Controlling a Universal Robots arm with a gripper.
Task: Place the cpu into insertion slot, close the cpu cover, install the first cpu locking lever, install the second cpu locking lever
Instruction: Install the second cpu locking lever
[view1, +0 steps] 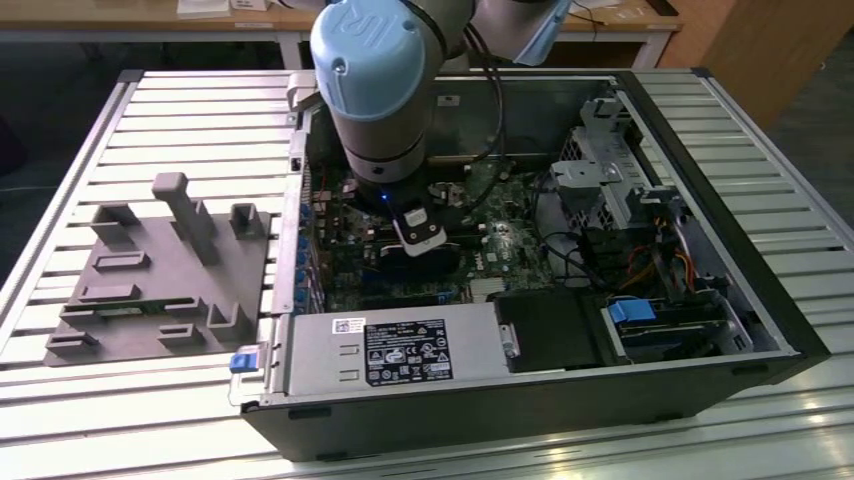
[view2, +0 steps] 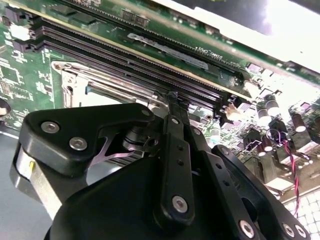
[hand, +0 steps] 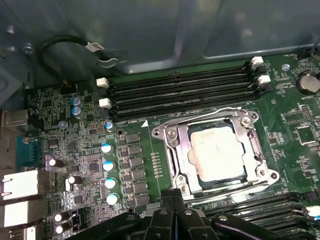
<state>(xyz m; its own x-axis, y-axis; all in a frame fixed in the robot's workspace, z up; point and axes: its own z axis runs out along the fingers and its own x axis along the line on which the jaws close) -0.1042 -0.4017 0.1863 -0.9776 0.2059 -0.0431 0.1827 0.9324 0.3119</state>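
Inside the open computer case (view1: 747, 300), your pinched-shut, empty gripper (hand: 172, 200) edges the seated cpu (hand: 216, 152); thin levers are springy, so hook their ends.

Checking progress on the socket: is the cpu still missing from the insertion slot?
No, in the first wrist view the cpu lies inside the insertion slot, with the cpu cover framing it.
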